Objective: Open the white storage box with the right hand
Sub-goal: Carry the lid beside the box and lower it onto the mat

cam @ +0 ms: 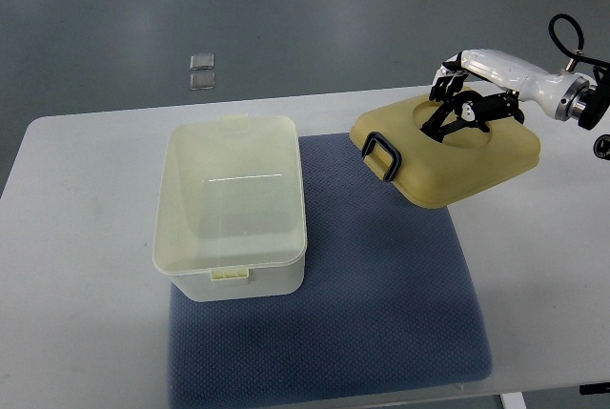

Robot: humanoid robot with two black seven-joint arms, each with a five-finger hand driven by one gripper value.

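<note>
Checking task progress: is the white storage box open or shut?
Open. The white storage box has no lid and its inside looks bare. The lid lies apart, right of the box, with the right hand on it.

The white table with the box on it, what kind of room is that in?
Probably a robot lab or test room. A plain white table on a bare grey floor, a blue mat under an open storage box, and the robot's right hand on the lid.

Pale cream box (232, 204), tan lid (448, 147) with black latch (379, 154), dotted blue-grey mat (372, 285), white table (81, 266).
</note>
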